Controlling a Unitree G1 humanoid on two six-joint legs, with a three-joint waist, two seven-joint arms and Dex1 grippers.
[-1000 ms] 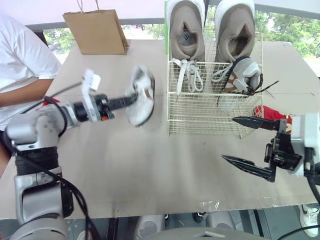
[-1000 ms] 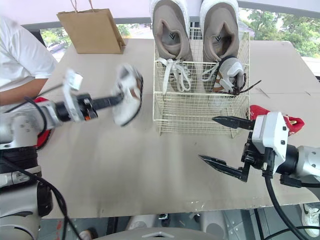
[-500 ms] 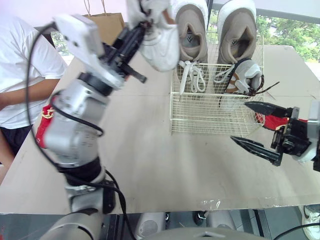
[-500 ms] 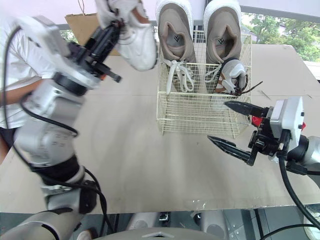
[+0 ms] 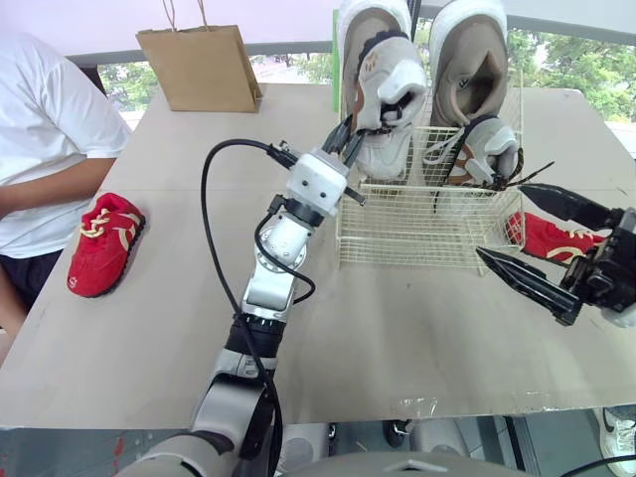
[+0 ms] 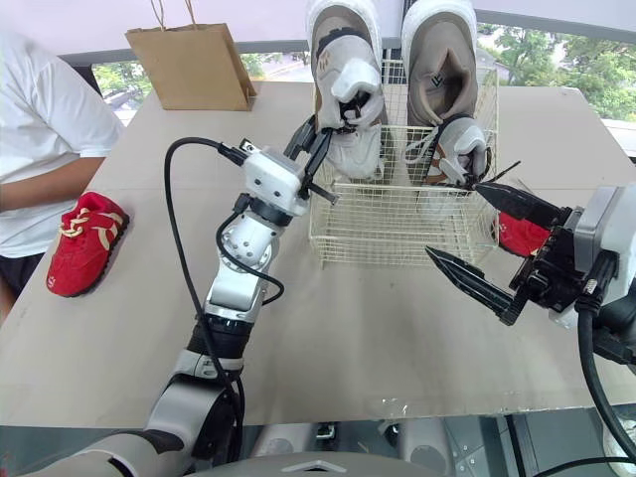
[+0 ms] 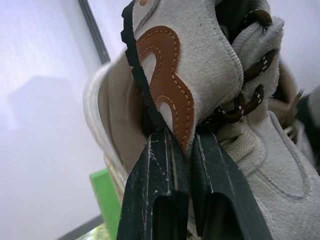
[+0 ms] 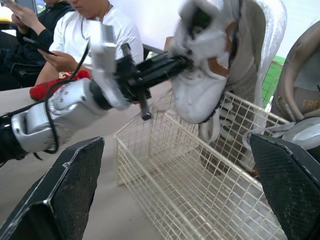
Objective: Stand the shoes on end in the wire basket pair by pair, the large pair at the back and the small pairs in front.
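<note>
My left gripper [image 5: 360, 121] is shut on the side of a small grey shoe [image 5: 386, 94], held above the left side of the white wire basket [image 5: 427, 227]. In the left wrist view both fingers [image 7: 157, 165] pinch that shoe [image 7: 200, 75]. Two large beige shoes [image 5: 469, 60] stand on end at the basket's back. Another small grey shoe [image 5: 487, 149] stands at the front right of the basket. My right gripper [image 6: 453, 219] is open beside the basket's right front corner, holding nothing. One red shoe [image 5: 104, 243] lies far left, another red shoe [image 5: 545, 238] behind my right gripper.
A brown paper bag [image 5: 204, 68] stands at the back left of the table. A person in a white shirt [image 5: 40, 129] sits at the table's left edge, near the red shoe there.
My left arm has swung the grey shoe up from the table left of the basket and over the basket's left side. The right gripper drifted slightly right, still open.
</note>
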